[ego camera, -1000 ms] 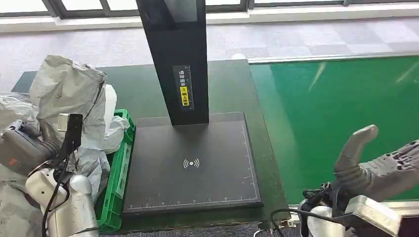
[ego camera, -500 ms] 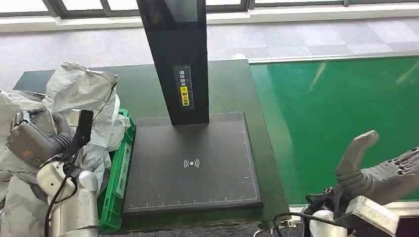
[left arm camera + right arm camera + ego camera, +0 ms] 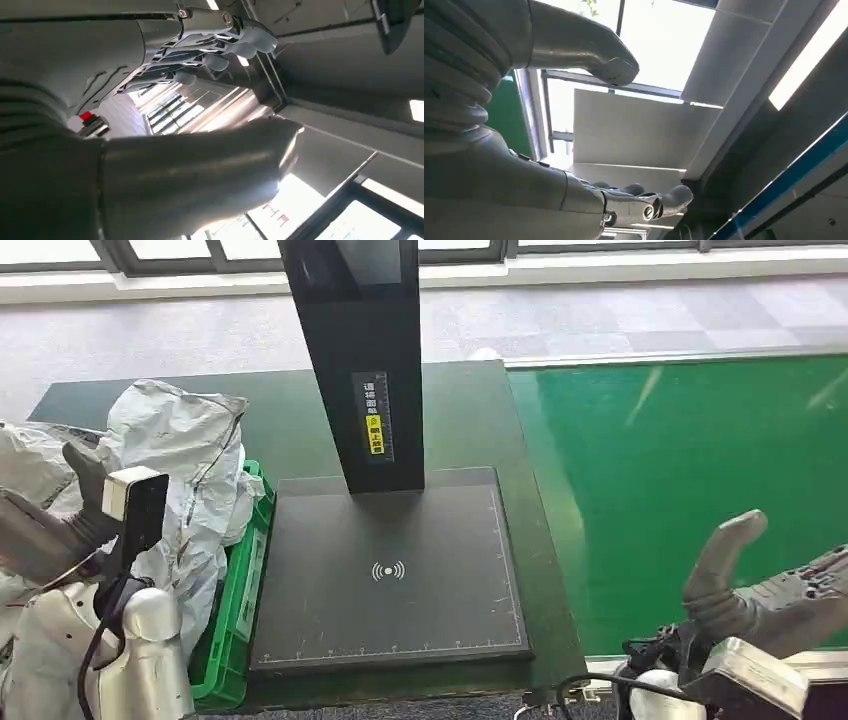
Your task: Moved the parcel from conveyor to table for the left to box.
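The parcel [image 3: 180, 455], a crumpled grey plastic mailer, lies heaped on the green crate [image 3: 242, 585] at the table's left edge. My left hand [image 3: 55, 525] is just left of it with its thumb raised. The left wrist view shows this hand's fingers [image 3: 210, 45] stretched away from the thumb [image 3: 200, 170], nothing between them. My right hand [image 3: 770, 595] hovers palm-up at the lower right over the near edge of the green conveyor [image 3: 690, 470]. Its thumb stands up, its fingers [image 3: 644, 202] are extended, and it holds nothing.
A black scanner plate [image 3: 390, 575] with a tall black post [image 3: 360, 360] fills the table's middle. More grey bags [image 3: 25, 455] are piled at the far left. The conveyor belt runs along the right side.
The parcel has shifted right and sagged lower onto the crate. My left hand has turned thumb-up and drawn back from it. The right hand has barely moved.
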You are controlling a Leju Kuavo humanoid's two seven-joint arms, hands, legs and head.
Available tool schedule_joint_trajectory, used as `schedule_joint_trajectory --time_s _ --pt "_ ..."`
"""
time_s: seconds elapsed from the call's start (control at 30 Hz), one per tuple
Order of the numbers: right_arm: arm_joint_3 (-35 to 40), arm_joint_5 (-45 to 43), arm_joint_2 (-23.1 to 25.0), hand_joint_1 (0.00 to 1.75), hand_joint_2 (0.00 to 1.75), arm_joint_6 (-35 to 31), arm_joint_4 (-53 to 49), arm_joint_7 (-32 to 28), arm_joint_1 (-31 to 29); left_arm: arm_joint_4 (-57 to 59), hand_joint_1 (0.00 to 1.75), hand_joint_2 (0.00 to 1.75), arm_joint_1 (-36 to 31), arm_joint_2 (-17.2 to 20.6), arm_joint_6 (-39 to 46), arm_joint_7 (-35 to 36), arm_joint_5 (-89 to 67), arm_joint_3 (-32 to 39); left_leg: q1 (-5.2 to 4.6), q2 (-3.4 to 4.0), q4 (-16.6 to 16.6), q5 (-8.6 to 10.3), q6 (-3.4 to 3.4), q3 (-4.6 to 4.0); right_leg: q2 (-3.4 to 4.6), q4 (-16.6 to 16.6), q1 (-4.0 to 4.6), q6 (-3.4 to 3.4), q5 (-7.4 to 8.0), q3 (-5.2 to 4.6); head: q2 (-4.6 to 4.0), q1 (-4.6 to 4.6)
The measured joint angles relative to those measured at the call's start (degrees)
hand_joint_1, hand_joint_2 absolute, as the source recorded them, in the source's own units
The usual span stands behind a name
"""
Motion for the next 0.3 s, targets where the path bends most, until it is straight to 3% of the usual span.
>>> schedule_joint_trajectory --time_s 0.3 --pt "-0.3 0.0 0.0 0.0 1.75 0.0 0.1 0.0 0.0 -4.3 0.0 0.0 0.4 0.2 0.0 0.0 0.4 -1.6 0.0 0.02 0.0 0.02 -0.01 0.02 0.01 0.0 -0.01 -0.01 0.01 0.01 0.0 0.02"
